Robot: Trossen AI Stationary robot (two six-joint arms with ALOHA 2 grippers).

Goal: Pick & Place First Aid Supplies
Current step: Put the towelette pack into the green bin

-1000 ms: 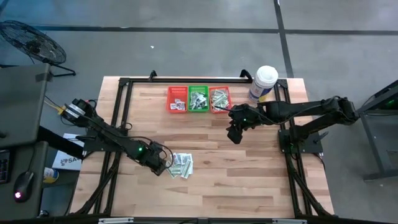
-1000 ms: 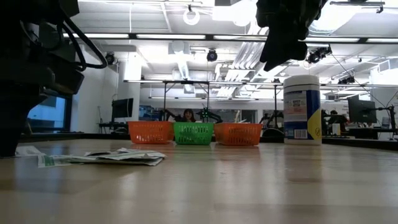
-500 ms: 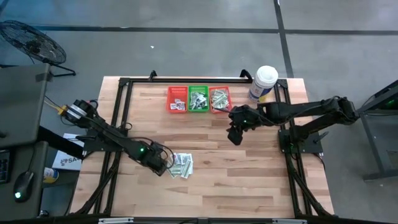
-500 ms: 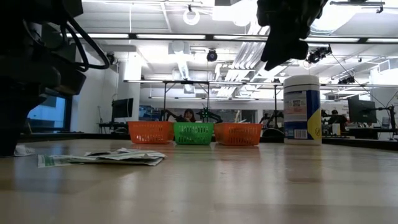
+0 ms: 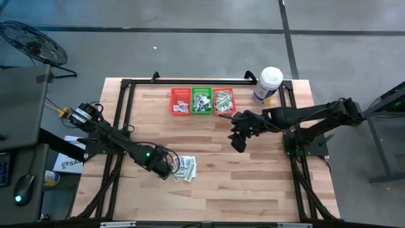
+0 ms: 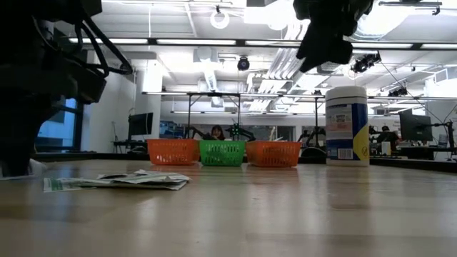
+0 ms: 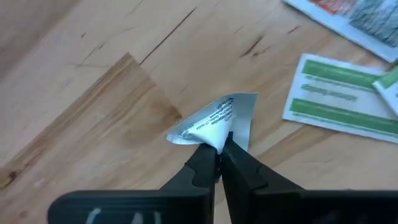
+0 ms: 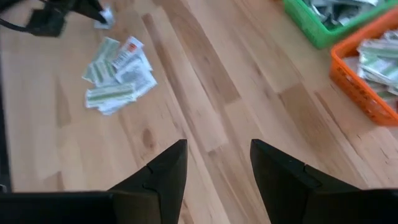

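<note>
- The left gripper (image 7: 217,149) had its fingers pressed together on one corner of a white printed packet (image 7: 214,119), at the left edge of the loose pile of packets (image 5: 184,168) on the wooden table (image 5: 253,183).
- The packet looked feather-light and limp: it buckled into a peak where it was pinched, so a corner or edge grip seemed the only hold, and a shallow one might slip.
- A green-and-white strip packet (image 7: 339,102) lay just beside it, apart from it.
- The right gripper (image 8: 217,165) hung above bare table with fingers apart and nothing between them.
- Open wood lay between the pile and the red basket (image 5: 180,101), green basket (image 5: 202,101) and orange basket (image 5: 223,101) at the far edge; the white tub (image 5: 268,85) stood off to their right.
</note>
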